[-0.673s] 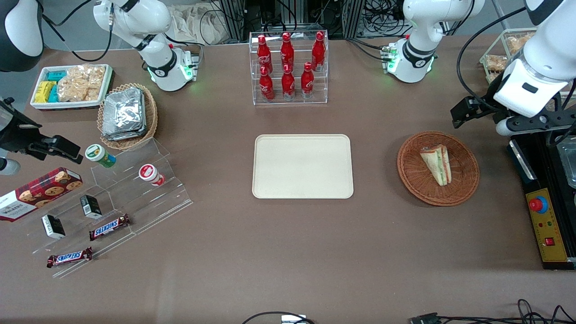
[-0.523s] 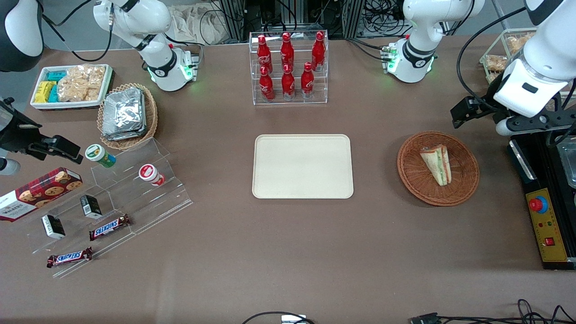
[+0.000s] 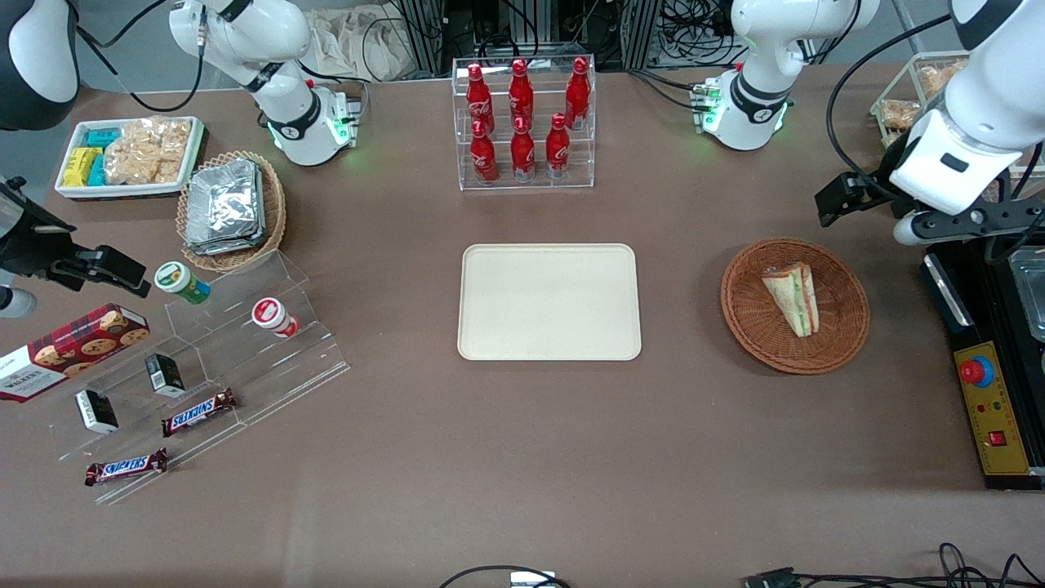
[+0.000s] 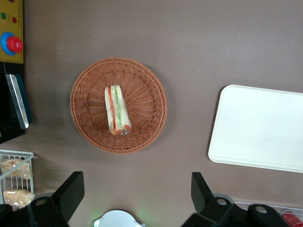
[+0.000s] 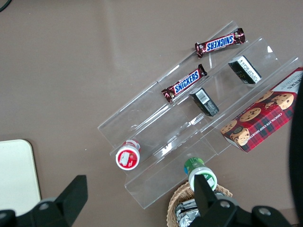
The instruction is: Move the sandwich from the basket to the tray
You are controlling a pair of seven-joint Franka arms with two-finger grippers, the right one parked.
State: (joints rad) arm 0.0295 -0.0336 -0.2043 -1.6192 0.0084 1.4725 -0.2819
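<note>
The sandwich point(image 3: 792, 297), a pale wedge with green and red-orange layers, lies in the round reddish-brown basket point(image 3: 841, 343). The left wrist view shows the sandwich point(image 4: 116, 110) lying lengthwise in the middle of the basket point(image 4: 90, 132). The cream tray point(image 3: 549, 301) sits bare at the table's middle, and one end of the tray point(image 4: 258, 128) shows in the wrist view. My left gripper point(image 4: 136, 191) hangs high above the table beside the basket, toward the working arm's end. Its black fingers point(image 4: 71, 194) are spread wide with nothing between them.
A black control box with a red button point(image 3: 976, 371) lies next to the basket at the table's edge. A clear rack of red bottles point(image 3: 522, 122) stands farther from the front camera than the tray. A wire basket of snacks point(image 3: 902, 102) sits near the working arm.
The left arm has barely moved. The sandwich, basket and tray have not moved.
</note>
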